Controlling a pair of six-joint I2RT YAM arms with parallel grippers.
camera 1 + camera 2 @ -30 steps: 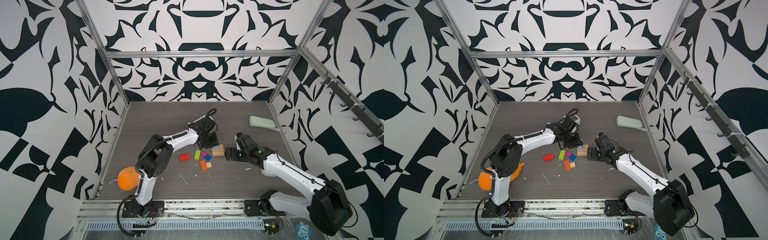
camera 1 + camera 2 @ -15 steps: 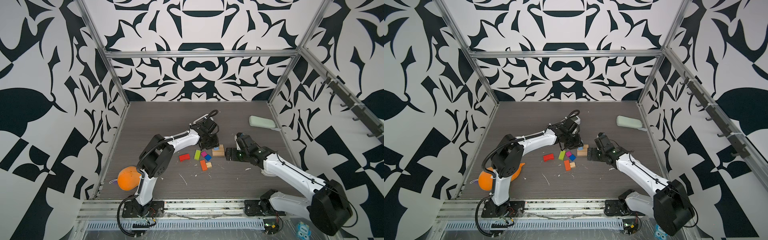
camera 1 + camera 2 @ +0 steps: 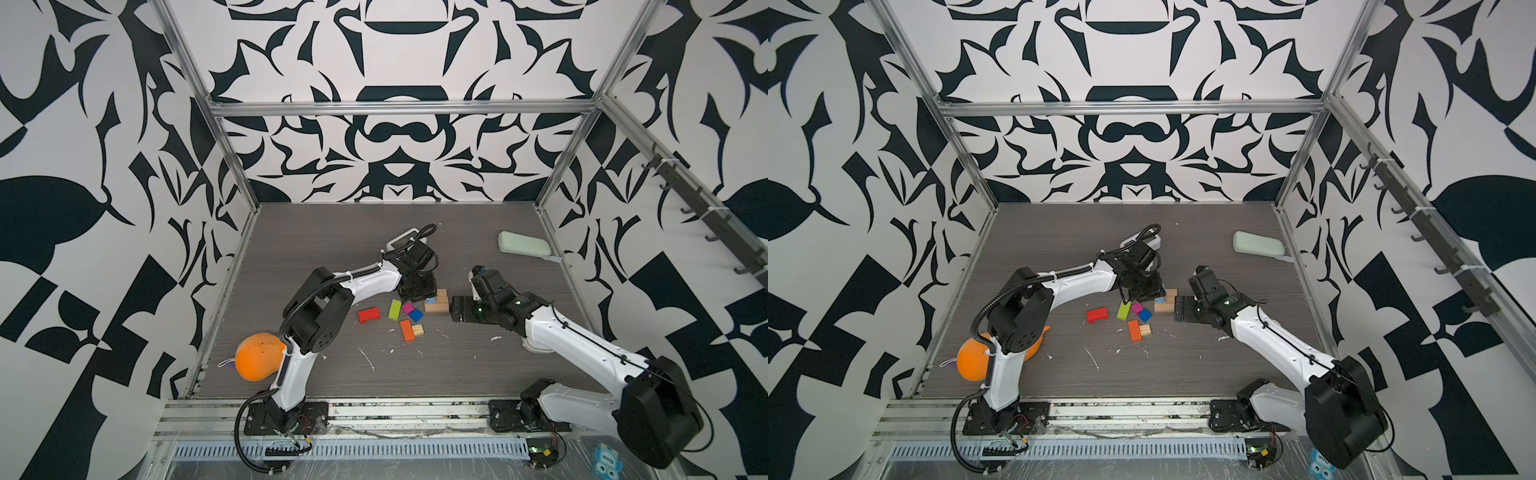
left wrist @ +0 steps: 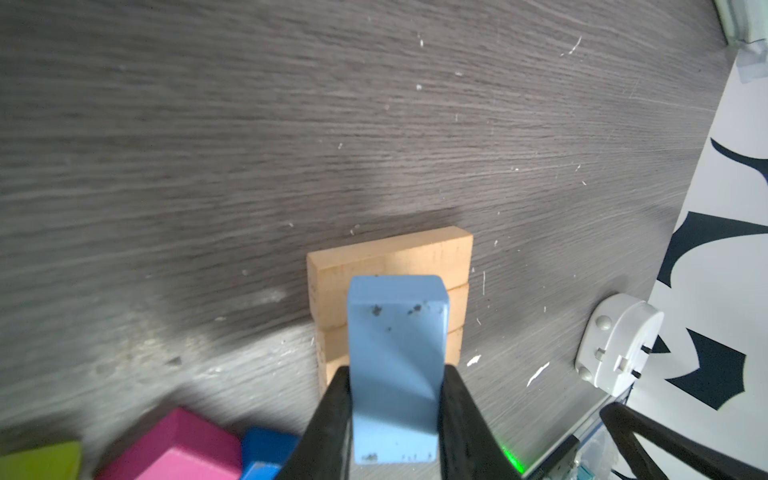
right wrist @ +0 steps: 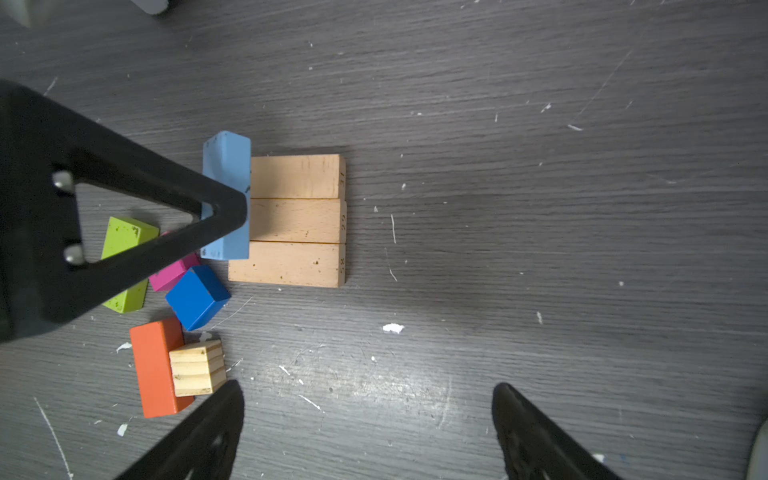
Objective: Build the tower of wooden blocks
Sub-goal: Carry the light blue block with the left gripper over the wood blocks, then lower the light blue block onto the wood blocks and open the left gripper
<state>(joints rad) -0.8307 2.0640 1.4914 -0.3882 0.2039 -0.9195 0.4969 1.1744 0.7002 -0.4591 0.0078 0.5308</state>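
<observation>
Here the left tool [image 4: 395, 376] grips the light blue block [image 4: 397, 328], crosswise over one end of the three tan bars [image 5: 297, 220] lying side by side on the counter [image 5: 540, 208]. The right tool [image 5: 368, 390] stands wide and empty, near the bars but apart from them.

Three tan bars [image 5: 297, 220] lie flat, side by side. The light blue bar [image 4: 397, 316], gripped in the left claw [image 4: 395, 374], hangs over their left ends. Loose coloured blocks [image 5: 197, 297] lie further left.
</observation>
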